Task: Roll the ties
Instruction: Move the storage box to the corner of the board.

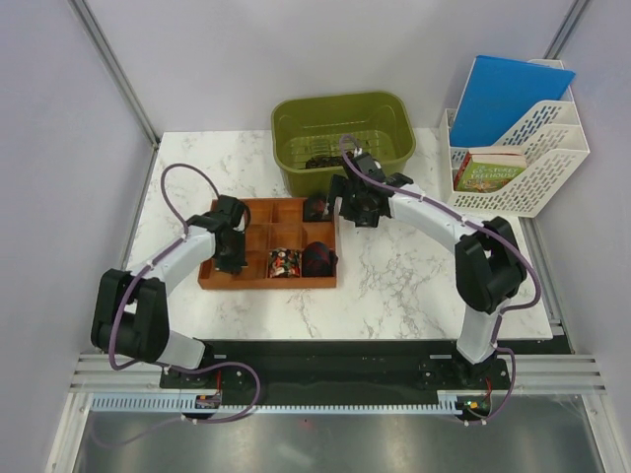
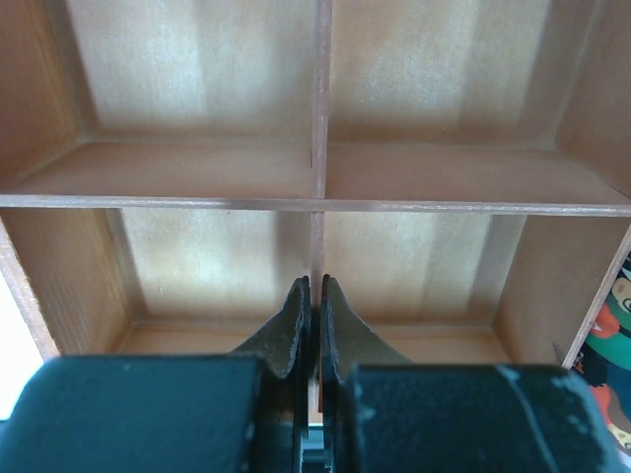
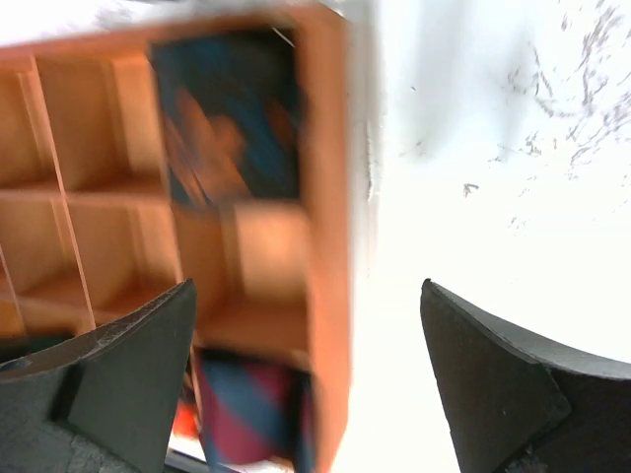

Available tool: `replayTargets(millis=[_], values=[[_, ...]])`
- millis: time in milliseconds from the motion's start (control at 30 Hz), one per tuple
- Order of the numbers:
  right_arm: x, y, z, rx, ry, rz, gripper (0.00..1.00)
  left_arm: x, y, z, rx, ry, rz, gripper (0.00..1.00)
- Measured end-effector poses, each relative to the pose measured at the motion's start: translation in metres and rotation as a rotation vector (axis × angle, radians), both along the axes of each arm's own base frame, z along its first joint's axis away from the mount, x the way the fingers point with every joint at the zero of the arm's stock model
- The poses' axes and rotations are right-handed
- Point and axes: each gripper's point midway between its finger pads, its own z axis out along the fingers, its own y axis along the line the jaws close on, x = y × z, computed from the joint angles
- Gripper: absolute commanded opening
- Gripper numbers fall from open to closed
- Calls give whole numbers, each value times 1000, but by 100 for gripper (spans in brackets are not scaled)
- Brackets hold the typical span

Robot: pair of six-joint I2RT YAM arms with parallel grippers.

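Three coiled ties (image 3: 232, 123) in tray (image 3: 325, 246); left gripper (image 2: 312, 305) clenched, right gripper (image 3: 307, 296) wide apart.

No legible text anywhere.

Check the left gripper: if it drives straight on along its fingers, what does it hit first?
Most likely the wooden divider between two compartments of the wooden tray. The shut left gripper lines up with it. Depth is unclear, so the tips may already be touching it.
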Motion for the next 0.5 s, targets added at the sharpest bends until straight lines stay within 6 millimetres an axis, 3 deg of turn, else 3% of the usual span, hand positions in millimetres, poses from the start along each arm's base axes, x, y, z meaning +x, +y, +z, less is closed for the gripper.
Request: replayTargets(millis=[267, 500], values=[[3, -3, 36, 50, -69, 10, 98, 16, 52, 13, 72, -1, 72, 2], [6, -13, 35, 67, -54, 1, 98, 10, 106, 14, 121, 33, 121, 2]])
